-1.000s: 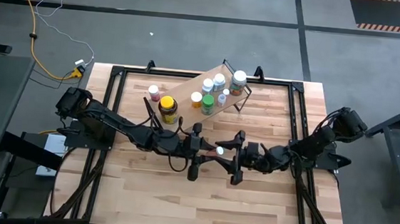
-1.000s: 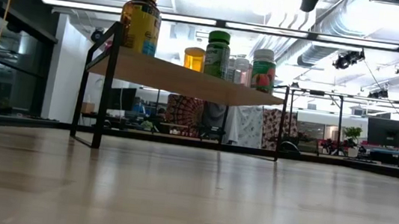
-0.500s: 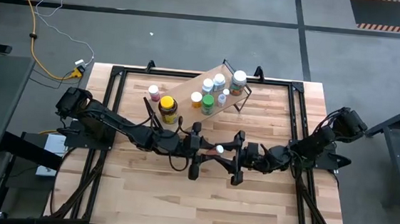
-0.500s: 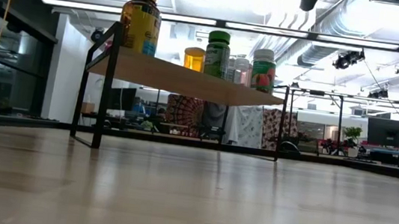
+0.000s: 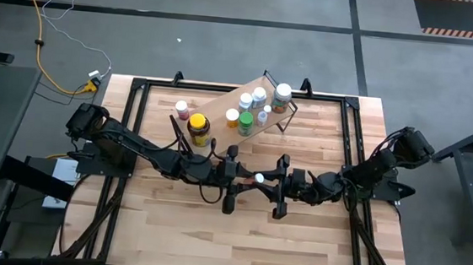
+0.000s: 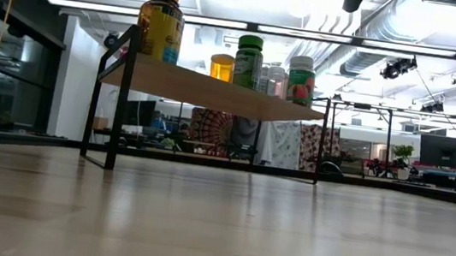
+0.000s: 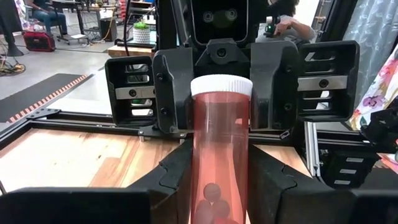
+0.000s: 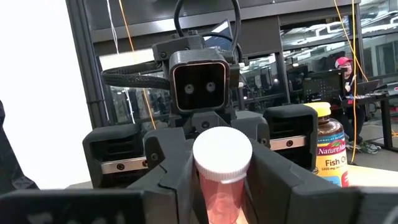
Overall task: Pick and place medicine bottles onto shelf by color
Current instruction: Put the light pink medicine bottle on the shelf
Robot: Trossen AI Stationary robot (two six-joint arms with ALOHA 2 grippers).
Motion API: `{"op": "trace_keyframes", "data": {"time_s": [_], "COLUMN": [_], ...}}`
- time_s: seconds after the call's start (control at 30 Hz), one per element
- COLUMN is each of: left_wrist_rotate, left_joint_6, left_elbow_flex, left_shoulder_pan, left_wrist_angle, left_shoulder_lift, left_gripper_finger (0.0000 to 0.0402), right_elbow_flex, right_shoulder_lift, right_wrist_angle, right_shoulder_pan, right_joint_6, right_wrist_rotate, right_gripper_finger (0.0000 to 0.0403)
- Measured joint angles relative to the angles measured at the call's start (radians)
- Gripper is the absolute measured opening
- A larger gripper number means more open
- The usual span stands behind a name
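Note:
A translucent pink medicine bottle (image 7: 219, 155) with a white cap (image 5: 258, 178) hangs in mid-air over the table's middle, between my two grippers, which face each other. My left gripper (image 7: 221, 177) is shut on its body. My right gripper (image 8: 221, 177) is shut on its cap end. The shelf (image 5: 221, 108) stands slantwise at the far side. On it are the amber jar with a yellow lid (image 6: 160, 25), a green bottle (image 6: 248, 61) and several white-capped ones (image 5: 260, 96). A white-capped pink bottle (image 5: 182, 109) stands on the table by the shelf's left end. My left gripper pinches the pink body (image 7: 217, 186) between its two fingers (image 7: 177, 177), coming about level from the table's left. The bottle lies along the fingers, cap end away from them, clear of the table. My right gripper has a finger (image 7: 177, 87) on either side of the white cap (image 7: 221, 87), coming from the table's right. The cap's top faces back toward its wrist.
A black frame (image 5: 138, 91) runs around the wooden tabletop. Bare wood lies in front of the shelf (image 6: 217, 222) and toward the near edge (image 5: 236, 242). People sit at desks in the room beyond the table.

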Motion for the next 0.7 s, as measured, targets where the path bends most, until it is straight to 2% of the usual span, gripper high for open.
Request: {"op": "trace_keyframes", "data": {"time_s": [0.4,0.57,0.7], "left_wrist_rotate": [0.000,0.012,0.018], "left_joint_6": [0.008,0.008,0.010], "left_elbow_flex": [0.000,0.000,-0.001], "left_shoulder_pan": [0.000,0.000,0.000], "left_wrist_angle": [-0.025,-0.079,-0.200], "left_shoulder_lift": [0.000,0.000,-0.045], "left_gripper_finger": [0.0106,0.0138,0.0175], "right_elbow_flex": [0.000,0.000,0.000], "right_shoulder_lift": [0.000,0.000,0.000], "right_wrist_angle": [0.000,0.000,0.000], "right_shoulder_pan": [0.000,0.001,0.001], "right_joint_6": [0.000,0.000,-0.001], "right_wrist_rotate": [0.000,-0.002,-0.002], "right_gripper_finger": [0.0115,0.0115,0.0115]}}
